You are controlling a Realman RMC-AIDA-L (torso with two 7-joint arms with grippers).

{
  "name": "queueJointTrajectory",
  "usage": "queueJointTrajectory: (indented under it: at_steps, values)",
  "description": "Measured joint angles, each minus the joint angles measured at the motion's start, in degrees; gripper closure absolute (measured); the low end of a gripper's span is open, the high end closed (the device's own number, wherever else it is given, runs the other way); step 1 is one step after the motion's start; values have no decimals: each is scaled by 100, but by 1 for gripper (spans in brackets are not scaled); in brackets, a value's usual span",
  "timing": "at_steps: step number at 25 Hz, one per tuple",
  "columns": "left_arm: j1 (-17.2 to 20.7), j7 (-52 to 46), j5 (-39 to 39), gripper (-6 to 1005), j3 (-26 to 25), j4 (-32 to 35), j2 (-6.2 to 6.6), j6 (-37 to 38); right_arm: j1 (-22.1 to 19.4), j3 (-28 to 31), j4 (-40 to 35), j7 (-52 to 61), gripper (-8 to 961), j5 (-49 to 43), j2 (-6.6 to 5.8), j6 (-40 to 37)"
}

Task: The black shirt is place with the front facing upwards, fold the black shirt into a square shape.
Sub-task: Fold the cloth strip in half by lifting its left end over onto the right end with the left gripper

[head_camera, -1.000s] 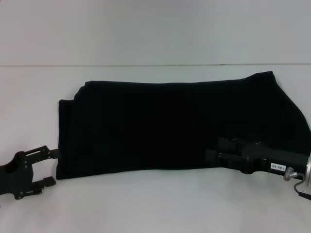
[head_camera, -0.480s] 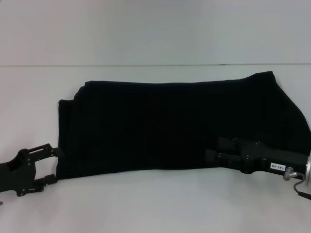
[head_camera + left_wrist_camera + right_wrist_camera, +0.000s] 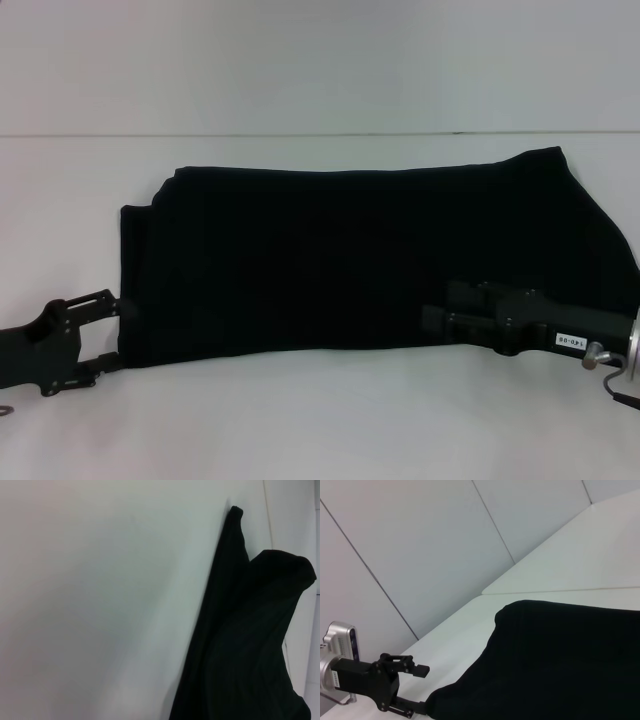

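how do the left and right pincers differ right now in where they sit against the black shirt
The left pincer sits at the black shirt's near left corner, mostly over bare table, its fingers spread open around the edge. The right pincer lies over the cloth near the shirt's near right edge, and its fingers blend into the fabric. Both are black and low at the near hem.

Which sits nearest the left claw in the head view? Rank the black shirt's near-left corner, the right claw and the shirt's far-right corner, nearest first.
1. Near-left corner of the black shirt: right at the left claw, on the robot's left.
2. Right claw: over the shirt's near edge, on the robot's right.
3. Far-right corner: farthest, at the back right.
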Motion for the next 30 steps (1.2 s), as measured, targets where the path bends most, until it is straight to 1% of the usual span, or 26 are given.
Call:
queueJointTrajectory:
  at_steps: [4, 10, 14, 18, 26, 30]
  values:
    - [-52, -8, 0, 155, 32, -4, 0, -20, 23, 1, 0, 7, 116, 0, 0, -19]
    - [6, -95, 0, 155, 65, -5, 88, 59, 23, 13, 0, 11, 116, 0, 0, -41]
    - [39, -120, 0, 155, 76, -6, 114, 143, 17, 23, 0, 12, 116, 0, 0, -43]
    - [20, -121, 0, 154, 94, -5, 112, 155, 15, 8, 0, 12, 116, 0, 0, -44]
    - [-64, -124, 0, 153, 164, -7, 66, 59, -3, 9, 0, -5, 116, 0, 0, -51]
    - [-186, -126, 0, 154, 167, -117, 59, -22, 1, 7, 0, -5, 116, 0, 0, -54]
